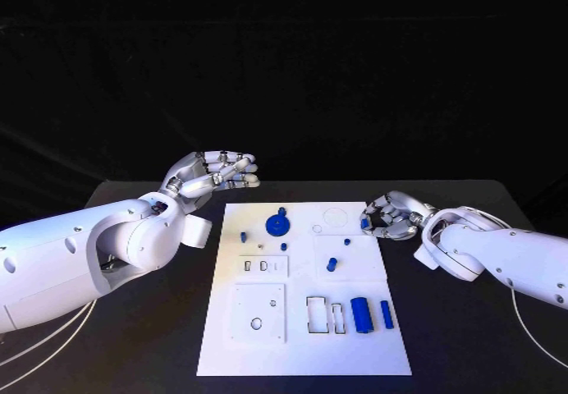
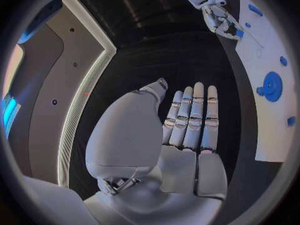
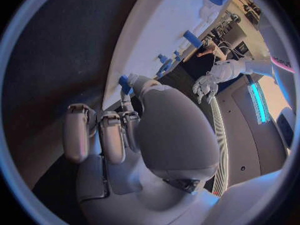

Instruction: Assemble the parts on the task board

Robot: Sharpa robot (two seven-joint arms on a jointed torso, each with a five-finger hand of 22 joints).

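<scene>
Parts in blue plastic lie scattered over the flat white rectangular task board (image 1: pixel 302 328), which sits in the middle of the black worktop (image 1: pixel 142 345). A blue toothed gear wheel (image 1: pixel 277 224) lies toward the board's far left, with small blue pegs (image 1: pixel 263 242) just near it that are too small to tell apart. A short blue stub (image 1: pixel 332 263) sits around the board's middle. Near the front right, a thick blue cylinder (image 1: pixel 361 315) lies beside a thinner blue rod (image 1: pixel 386 314), both just right of a rectangular recess (image 1: pixel 318 316). A white plate with a round hole (image 1: pixel 259 313) occupies the front left.

The right robot hand (image 1: pixel 391 216) hangs over the board's far right edge with its fingers curled inward. In the right wrist view a small blue piece (image 3: pixel 125 84) shows at its fingertips (image 3: pixel 128 79), pinched between the thumb and a finger as far as can be made out; most of the piece is hidden behind the fingers. In the head view it shows at the curled fingertips.

The left robot hand (image 1: pixel 217 173) is raised beyond the board's far left corner, above the worktop. Its fingers lie extended side by side, holding nothing, as the left wrist view shows.
</scene>
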